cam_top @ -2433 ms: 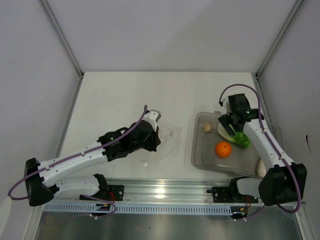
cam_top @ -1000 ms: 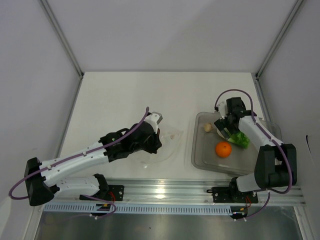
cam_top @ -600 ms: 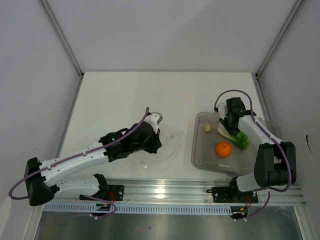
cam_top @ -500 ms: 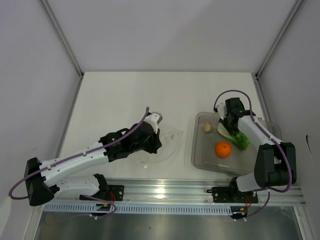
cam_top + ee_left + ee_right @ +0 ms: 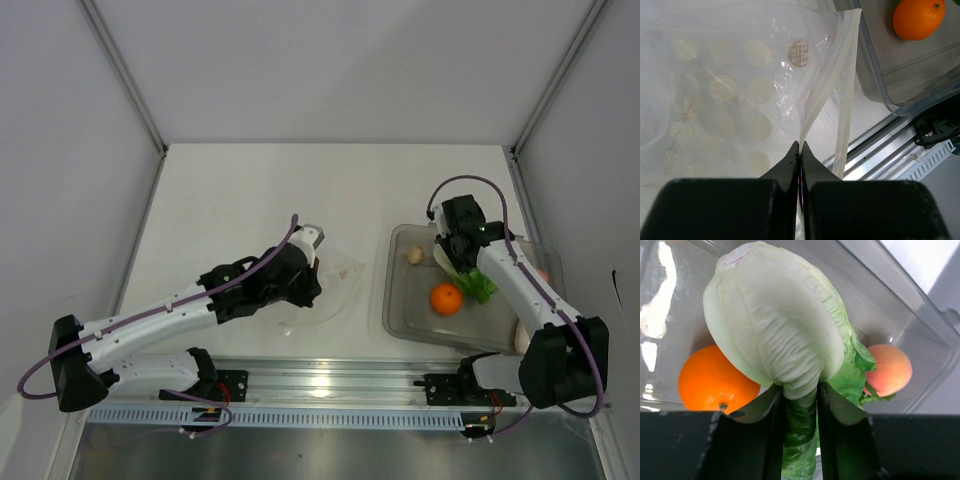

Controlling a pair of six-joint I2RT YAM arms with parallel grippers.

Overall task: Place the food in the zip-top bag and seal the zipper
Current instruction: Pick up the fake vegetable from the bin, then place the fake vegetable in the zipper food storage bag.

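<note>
Right wrist: right claw (image 5: 800, 390) clamps lettuce (image 5: 775, 325), reddish fruit (image 5: 888, 370) behind; left wrist: left claw (image 5: 800, 147) pinches bag (image 5: 740, 90).

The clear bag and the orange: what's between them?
A strip of bare table and the clear wall of the tray holding the orange; top and left wrist views show it.

Right end effector (image 5: 455, 258) on lettuce (image 5: 480, 285); orange (image 5: 447, 298) beside.

lettuce (image 5: 775, 330): green head, tilted, in tray (image 5: 398, 305)
orange (image 5: 447, 298): round, in tray
zip-top bag (image 5: 730, 90): clear, open, left of tray
</note>
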